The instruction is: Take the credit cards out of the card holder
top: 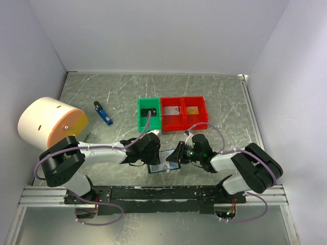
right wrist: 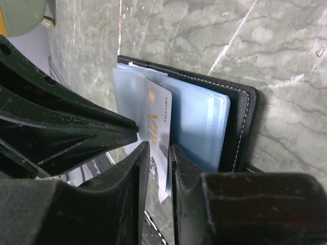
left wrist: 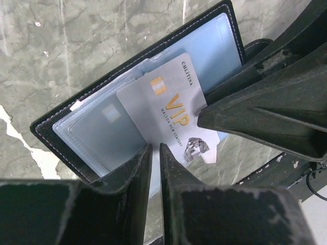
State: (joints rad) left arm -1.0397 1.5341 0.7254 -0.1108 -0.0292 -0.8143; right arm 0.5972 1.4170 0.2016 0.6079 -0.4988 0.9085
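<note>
Overhead, the small black folding card holder [top: 158,167] lies open on the grey marbled table [top: 230,102]; at the left wrist, the left gripper [left wrist: 155,148] is closing on its pale-blue sleeve; at the right wrist, the right gripper [right wrist: 159,149] stands open around the silvery-grey plastic credit card [right wrist: 159,109], partly out.

From high behind the near edge we are looking down across the table [top: 214,92], from each wrist we are peering in close, both wrist views sharing the open wallet [left wrist: 97,138] and its pale card [left wrist: 168,112], from opposite sides.
</note>
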